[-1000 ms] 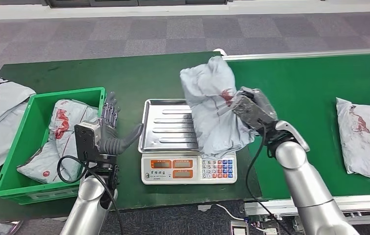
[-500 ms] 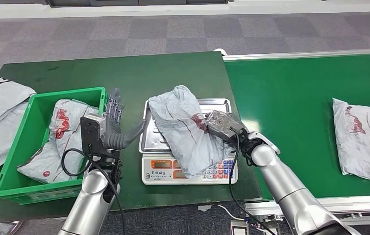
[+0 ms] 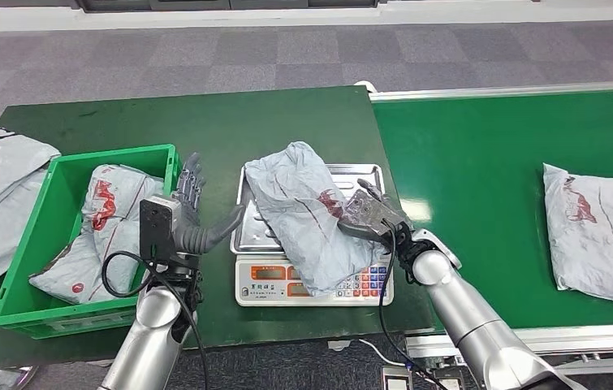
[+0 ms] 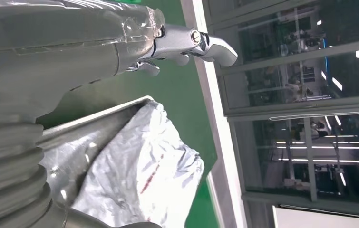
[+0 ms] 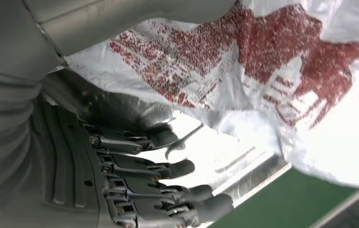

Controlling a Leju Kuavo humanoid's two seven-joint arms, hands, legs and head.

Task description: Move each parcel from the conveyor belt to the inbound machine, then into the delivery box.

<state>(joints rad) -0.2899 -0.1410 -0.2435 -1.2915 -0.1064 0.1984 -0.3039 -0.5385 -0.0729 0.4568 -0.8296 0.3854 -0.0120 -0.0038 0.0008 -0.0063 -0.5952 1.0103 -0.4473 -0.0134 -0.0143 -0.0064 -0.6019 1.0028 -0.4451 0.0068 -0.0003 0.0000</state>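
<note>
Head view: crumpled grey plastic parcel with red print [image 3: 307, 213] lies on the steel tray of the white scale [image 3: 248, 203]; right hand [image 3: 370, 213] rests at its edge, fingers loose, gripping nothing; left hand [image 3: 193, 218] is spread beside the green plastic crate [image 3: 51, 183]. Left wrist view: fingers [image 4: 187, 40] apart above tray and parcel [image 4: 141, 175]. Right wrist view: fingers [image 5: 168, 166] uncurled under the parcel's edge [image 5: 272, 71].

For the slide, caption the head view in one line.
Right hand rests against a crumpled grey plastic parcel on the steel scale tray; left hand waits open.
</note>
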